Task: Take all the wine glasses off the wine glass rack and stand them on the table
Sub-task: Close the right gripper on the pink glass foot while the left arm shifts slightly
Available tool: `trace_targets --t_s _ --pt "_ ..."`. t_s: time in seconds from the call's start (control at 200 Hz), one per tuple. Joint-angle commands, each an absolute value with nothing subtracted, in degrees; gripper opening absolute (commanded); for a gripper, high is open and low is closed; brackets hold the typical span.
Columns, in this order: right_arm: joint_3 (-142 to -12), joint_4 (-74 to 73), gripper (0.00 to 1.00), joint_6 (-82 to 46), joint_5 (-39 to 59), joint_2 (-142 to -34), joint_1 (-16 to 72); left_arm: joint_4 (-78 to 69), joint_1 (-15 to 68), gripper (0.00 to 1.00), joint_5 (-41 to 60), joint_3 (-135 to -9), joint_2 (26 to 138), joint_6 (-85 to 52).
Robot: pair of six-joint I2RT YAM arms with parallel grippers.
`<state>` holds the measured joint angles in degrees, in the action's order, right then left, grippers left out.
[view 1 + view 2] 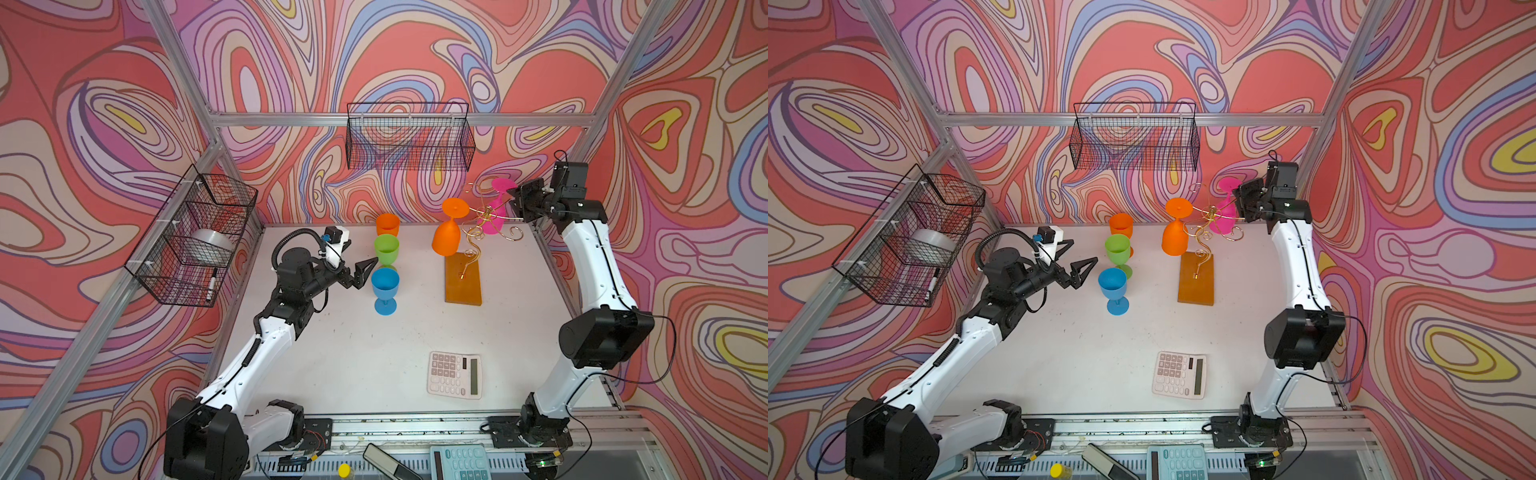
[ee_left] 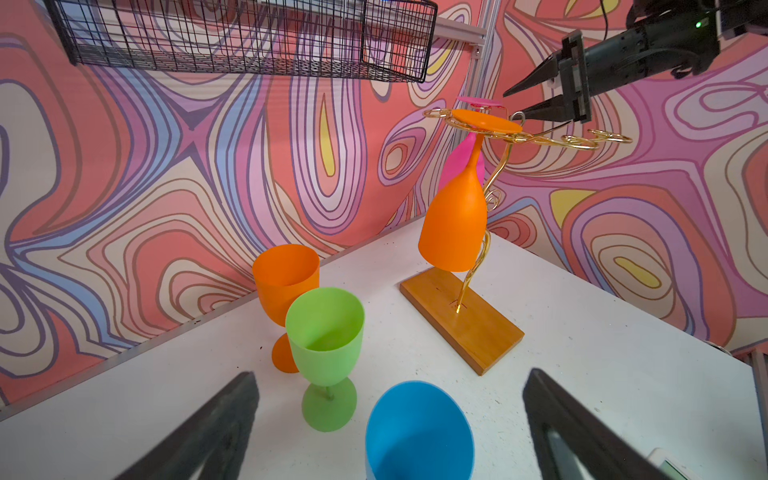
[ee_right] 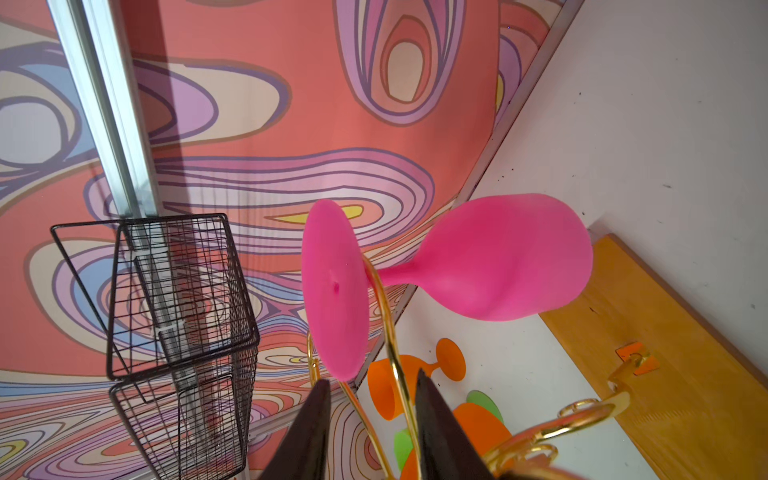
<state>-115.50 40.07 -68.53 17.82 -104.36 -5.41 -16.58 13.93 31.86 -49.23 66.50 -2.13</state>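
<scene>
**Approach to the grasp.** The right tool (image 3: 372, 378), jaws set at a narrow gap and holding nothing, is poised at the edge of the foot (image 3: 334, 291) of the pink wine glass (image 3: 498, 257). This glass hangs bowl-down from a gold arm of the wine glass rack (image 2: 478, 332) at the back of the counter (image 1: 374, 353), beside a hanging orange glass (image 2: 455, 224). The left tool (image 2: 391, 376) stands wide and empty by the blue glass (image 2: 419, 428). The next move probably calls for closing on the foot or stem, then sliding the glass outward along the arm without tipping the rack.
</scene>
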Motion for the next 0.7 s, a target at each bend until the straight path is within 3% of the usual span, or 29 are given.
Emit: trace_targets --t_s 0.0,0.2,0.351,0.691 --pt "-116.53 40.31 0.36 -69.13 17.14 -105.64 -4.92 -18.46 14.19 1.0 32.44 -48.78 65.25 -1.73" --pt "-117.29 39.08 0.33 -69.15 16.61 -106.74 -4.66 -18.6 14.24 1.0 32.5 -48.7 64.99 -2.01" --pt "-117.15 36.73 0.25 -70.14 16.52 -107.43 -4.57 -18.37 14.17 1.0 32.52 -48.8 64.9 -2.06" --pt "-117.44 32.58 0.25 -72.33 16.37 -108.16 -4.24 -18.19 14.21 1.0 32.22 -48.7 64.82 -2.05"
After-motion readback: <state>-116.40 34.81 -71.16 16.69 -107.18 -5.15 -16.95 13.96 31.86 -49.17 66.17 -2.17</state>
